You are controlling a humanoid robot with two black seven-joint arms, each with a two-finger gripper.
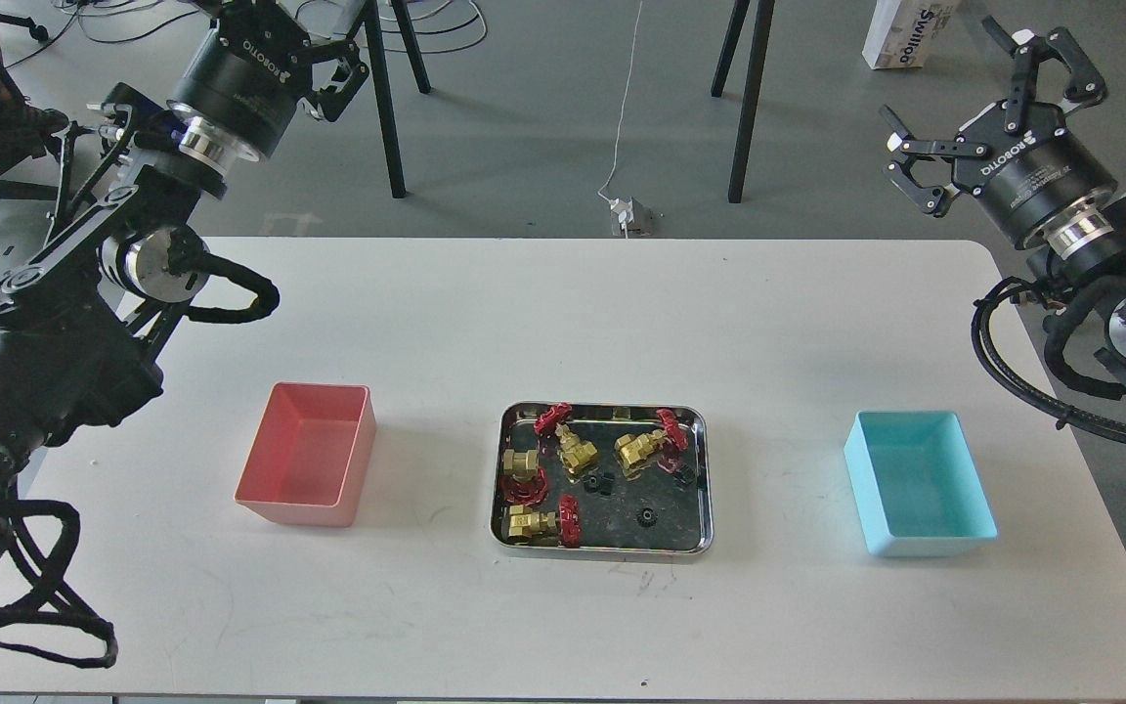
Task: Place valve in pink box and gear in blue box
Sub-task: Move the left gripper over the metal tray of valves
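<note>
The white table [563,323] carries three containers in a row across its near half. In the middle sits a shiny steel tray [602,546], and the nearest thing in it is a brass valve with a red handwheel [543,523] lying on its side in the front left corner. Just behind it another valve [522,469] lies along the left wall, and two more, one [568,440] toward the back left and one [646,448] toward the back right, lie tilted with their red wheels near the rear rim. Small black gears rest on the tray floor among them: one [643,514] alone in the open front right part, another [602,483] near the centre, and a dark piece by the right-hand valve too small to make out. To the left of the tray, apart from it, stands the pink box [309,489], holding nothing. To the right, also apart, stands the blue box [920,543], likewise with nothing inside. Farther back and well above the table edge, the right gripper [998,93] hangs over the floor with its fingers spread wide, gripping nothing. The left gripper [314,54] is raised at the far left, partly cut by the top edge; its fingers look parted, holding nothing.
</note>
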